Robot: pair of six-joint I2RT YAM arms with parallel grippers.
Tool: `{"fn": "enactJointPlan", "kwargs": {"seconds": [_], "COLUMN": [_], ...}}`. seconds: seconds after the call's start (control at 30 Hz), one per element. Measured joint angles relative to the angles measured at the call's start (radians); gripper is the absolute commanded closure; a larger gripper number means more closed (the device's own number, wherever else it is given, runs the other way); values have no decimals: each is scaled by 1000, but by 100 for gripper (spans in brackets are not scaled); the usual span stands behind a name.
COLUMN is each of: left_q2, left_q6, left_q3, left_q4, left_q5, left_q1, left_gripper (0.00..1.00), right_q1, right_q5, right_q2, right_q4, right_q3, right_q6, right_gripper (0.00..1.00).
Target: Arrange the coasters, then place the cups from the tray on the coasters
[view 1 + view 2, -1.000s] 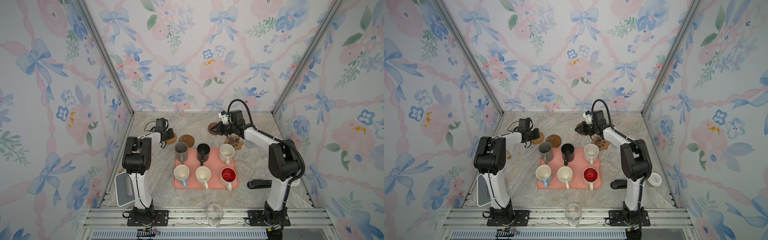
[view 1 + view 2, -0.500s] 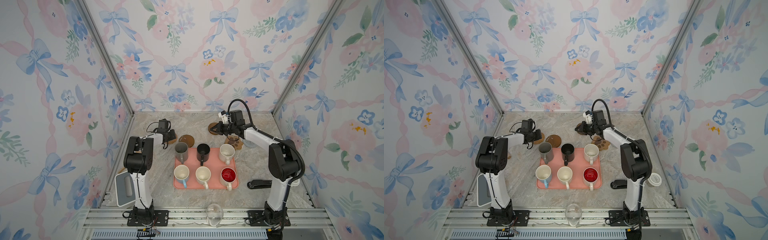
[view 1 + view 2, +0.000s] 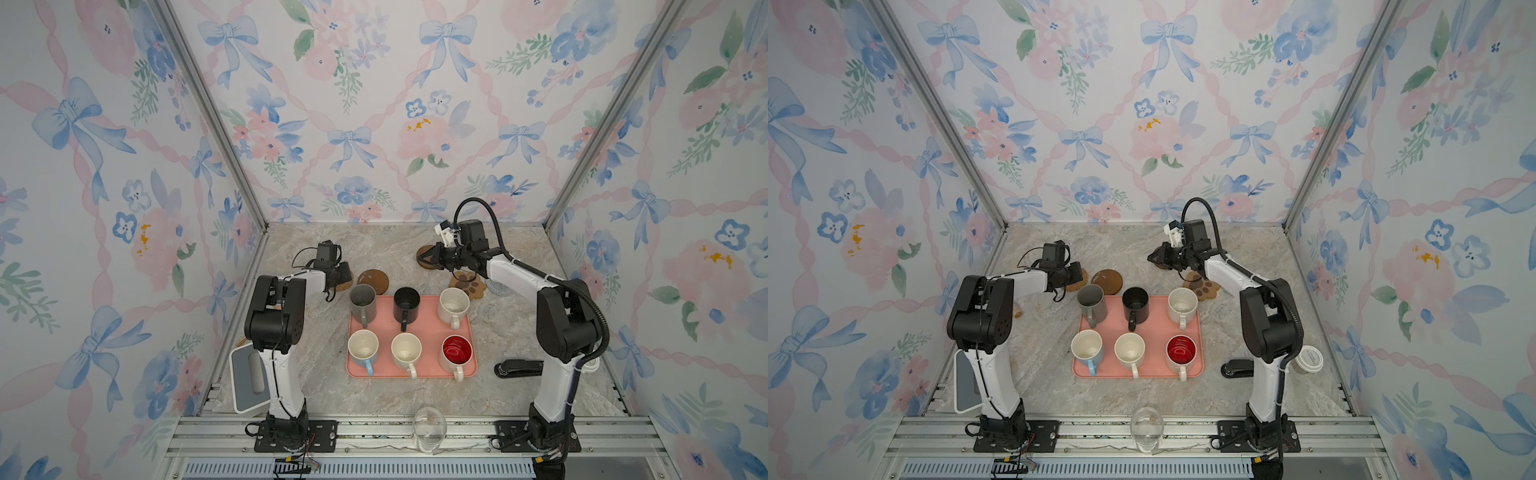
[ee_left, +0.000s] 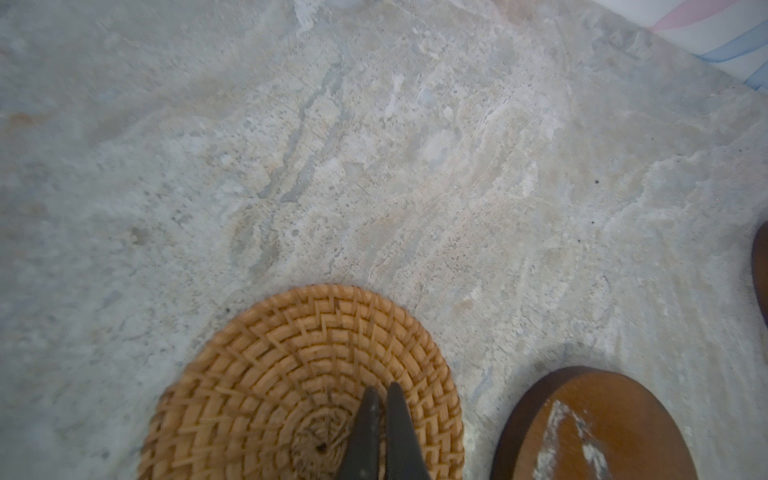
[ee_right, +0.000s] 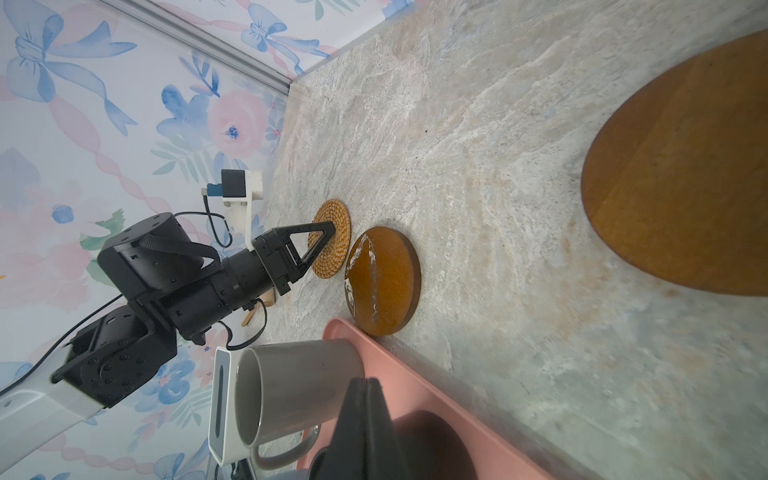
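My left gripper (image 4: 383,388) is shut, its tips resting on the woven rattan coaster (image 4: 307,382), left of the tray's far corner (image 3: 348,283). A brown round coaster (image 3: 372,279) lies beside it. My right gripper (image 3: 423,258) is shut and empty, over the edge of a second brown round coaster (image 5: 685,174) at the back. The paw-print coaster (image 3: 469,286) and grey-blue coaster (image 3: 496,287) lie under the right forearm. The pink tray (image 3: 428,322) holds several cups: grey (image 3: 363,300), black (image 3: 406,303), cream (image 3: 454,305), pale blue (image 3: 363,347), cream (image 3: 406,348), red-inside (image 3: 456,351).
A clear glass (image 3: 429,422) stands at the front edge. A black stapler (image 3: 517,368) lies right of the tray, near the right arm's base. A white device (image 3: 248,380) sits at front left, and a paper cup (image 3: 1310,359) at the right wall.
My left gripper has slid slightly toward the tray, still on the rattan coaster. The right arm has not moved.
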Motion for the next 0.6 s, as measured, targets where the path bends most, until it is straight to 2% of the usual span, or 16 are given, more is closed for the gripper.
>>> {"fn": "enactJointPlan", "kwargs": {"seconds": [0.6], "left_q2": [-36], "left_q6": [-6], "left_q3": [-21], "left_q4": [-49], "left_q5": [-3], "left_q1": [-7], "left_gripper": [100], "right_q1": [0], "right_q5": [-8], "right_q2": [0], "right_q4": [12], "right_q3": [0], "right_q6": [-1], "right_gripper": [100]}}
